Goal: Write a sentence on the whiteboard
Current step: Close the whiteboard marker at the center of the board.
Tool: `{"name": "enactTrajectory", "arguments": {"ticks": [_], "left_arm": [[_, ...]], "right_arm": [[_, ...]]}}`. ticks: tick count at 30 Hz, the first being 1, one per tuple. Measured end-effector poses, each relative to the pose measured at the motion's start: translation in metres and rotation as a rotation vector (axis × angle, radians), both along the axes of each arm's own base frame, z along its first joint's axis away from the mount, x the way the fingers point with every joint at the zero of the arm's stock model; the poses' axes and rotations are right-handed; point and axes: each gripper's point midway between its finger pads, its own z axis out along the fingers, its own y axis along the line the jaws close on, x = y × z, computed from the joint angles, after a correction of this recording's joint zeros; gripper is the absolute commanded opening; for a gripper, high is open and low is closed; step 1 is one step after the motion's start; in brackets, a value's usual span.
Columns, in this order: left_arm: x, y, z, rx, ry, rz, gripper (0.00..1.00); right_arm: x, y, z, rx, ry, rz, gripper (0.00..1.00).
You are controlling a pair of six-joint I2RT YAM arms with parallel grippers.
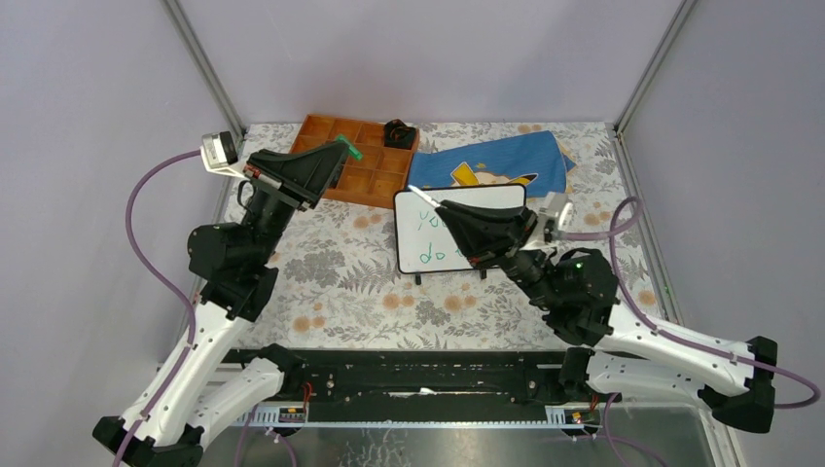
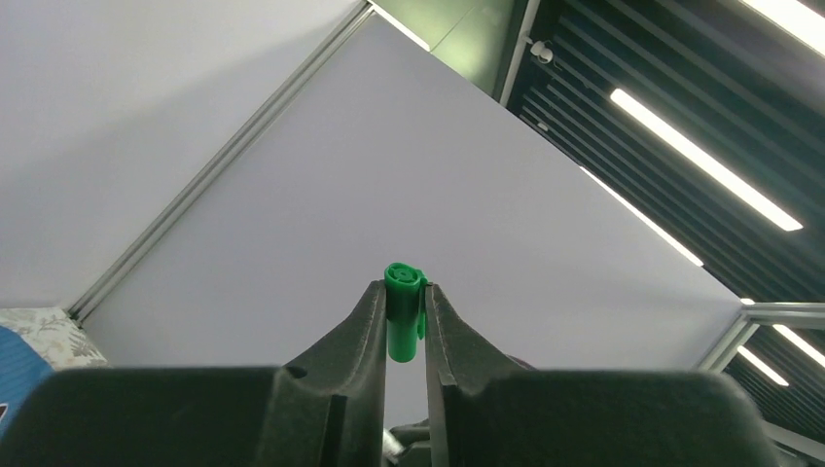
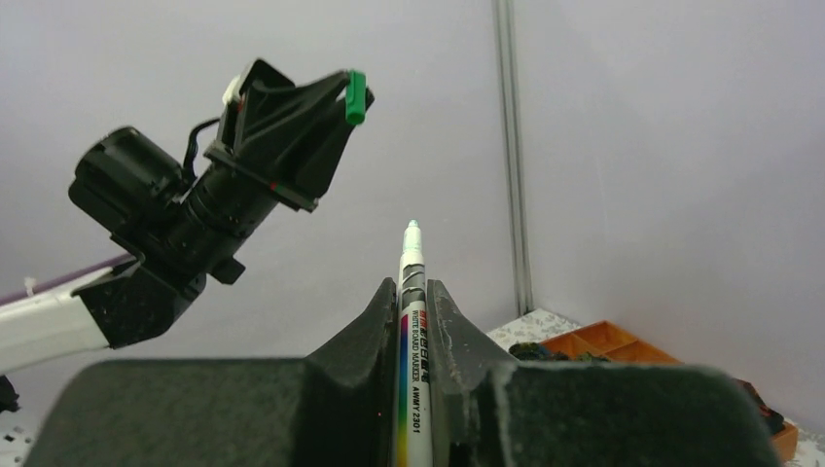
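The table (image 1: pixel 340 277) has a floral cover. The whiteboard (image 1: pixel 416 236) sits on it, a little right of the middle, with its two small feet at its near edge. Green writing, the sentence (image 1: pixel 434 257), runs down its left part. "You" and "do" can be read, and the rest is hidden under the right arm.

The right gripper (image 1: pixel 443 207) hangs over the board, clenched on a marker (image 3: pixel 412 336). The marker's bare tip points far-left and sits above the board's far-left corner. The tip does not touch the surface.

To the left and a little farther off, the left gripper (image 2: pixel 403 292) is raised above the table, well apart from the board. Its fingers pinch a green cap (image 2: pixel 405 326) that sticks out past the fingertips.

A blue cloth (image 1: pixel 511 161) with a yellow print lies just behind the board, against its far edge. Left of the cloth is an orange tray (image 1: pixel 321 125) with compartments, and a black object (image 1: pixel 397 133) rests at the tray's far-right corner.
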Motion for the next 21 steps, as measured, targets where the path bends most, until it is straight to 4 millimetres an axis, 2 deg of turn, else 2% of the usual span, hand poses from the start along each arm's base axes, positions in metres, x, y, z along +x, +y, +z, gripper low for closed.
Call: {"name": "enactTrajectory", "arguments": {"ticks": [5,7,12,17,21], "left_arm": [[-0.006,0.000,0.004,-0.015,-0.013,-0.024,0.00],[-0.008,-0.001,0.006,-0.023,-0.019,-0.038,0.00],[-0.014,0.000,0.007,-0.043,-0.030,-0.063,0.00],[-0.014,0.000,-0.004,-0.077,-0.006,-0.094,0.00],[-0.007,0.000,-0.016,-0.116,0.047,-0.113,0.00]], "right_arm": [[-0.001,0.023,-0.009,-0.019,0.012,0.055,0.00],[-0.005,0.029,-0.002,0.011,0.014,0.097,0.00],[-0.009,0.029,0.017,0.091,0.013,0.134,0.00],[-0.013,0.034,0.034,0.170,0.024,0.189,0.00],[-0.012,0.044,0.035,0.176,0.041,0.217,0.00]]}}
